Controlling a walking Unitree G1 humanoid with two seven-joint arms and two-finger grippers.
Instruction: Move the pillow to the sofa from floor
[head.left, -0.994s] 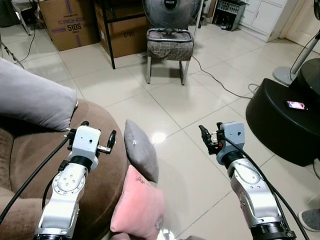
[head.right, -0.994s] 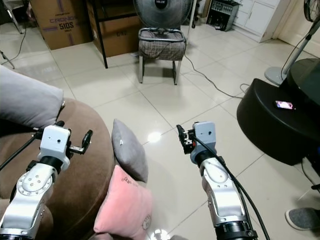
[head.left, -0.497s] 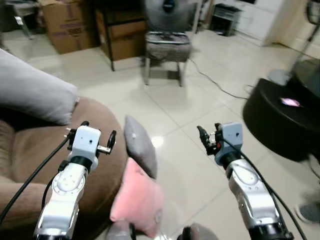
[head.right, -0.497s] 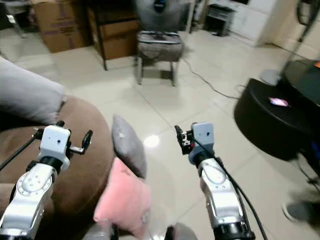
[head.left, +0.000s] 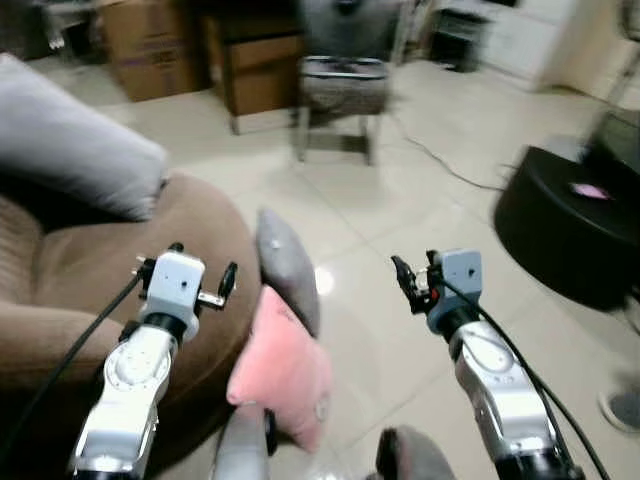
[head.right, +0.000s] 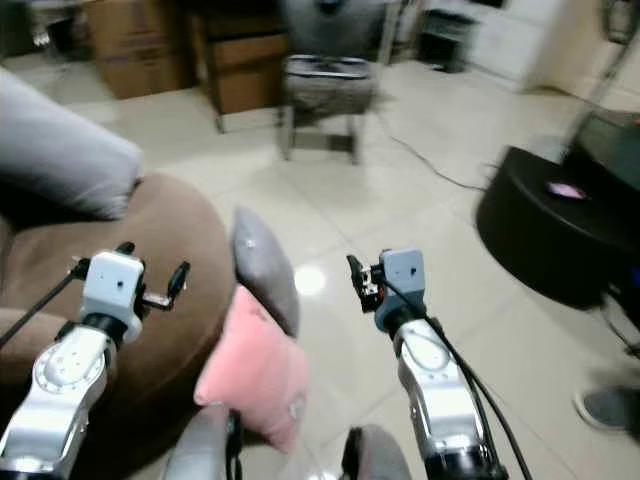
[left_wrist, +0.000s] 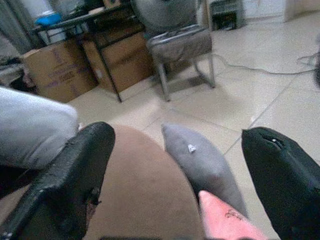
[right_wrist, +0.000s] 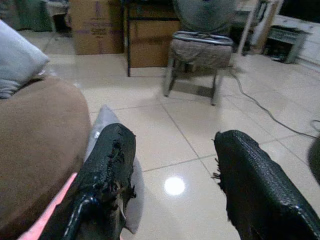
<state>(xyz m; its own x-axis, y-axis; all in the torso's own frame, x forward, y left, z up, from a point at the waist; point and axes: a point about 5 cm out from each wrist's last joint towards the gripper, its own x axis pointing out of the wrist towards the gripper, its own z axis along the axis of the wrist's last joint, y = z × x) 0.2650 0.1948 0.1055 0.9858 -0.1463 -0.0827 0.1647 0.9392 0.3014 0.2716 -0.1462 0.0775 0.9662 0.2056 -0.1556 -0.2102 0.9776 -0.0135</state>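
Observation:
A grey pillow (head.left: 287, 270) stands on edge on the tiled floor, leaning against the rounded arm of the brown sofa (head.left: 90, 290). A pink pillow (head.left: 283, 368) leans on the sofa just in front of it, nearer to me. My left gripper (head.left: 188, 268) is raised over the sofa arm, fingers (left_wrist: 75, 170) wide open, empty, left of both pillows. My right gripper (head.left: 415, 268) hovers over bare floor to the right of the pillows, open and empty, its fingers (right_wrist: 107, 165) framing only floor tiles. A large grey cushion (head.left: 75, 140) lies on the sofa.
A chair (head.left: 343, 85) with a fan on it stands ahead, with cardboard boxes (head.left: 140, 45) behind. A black round table (head.left: 565, 225) holding a lit phone (head.left: 587, 190) is at right. A cable (head.left: 450, 170) crosses the floor. A shoe (head.left: 622, 408) lies at far right.
The whole view has shifted and blurred as I move; the sofa and pillows sit closer and my knees now show at the bottom. Both grippers hold the same open pose.

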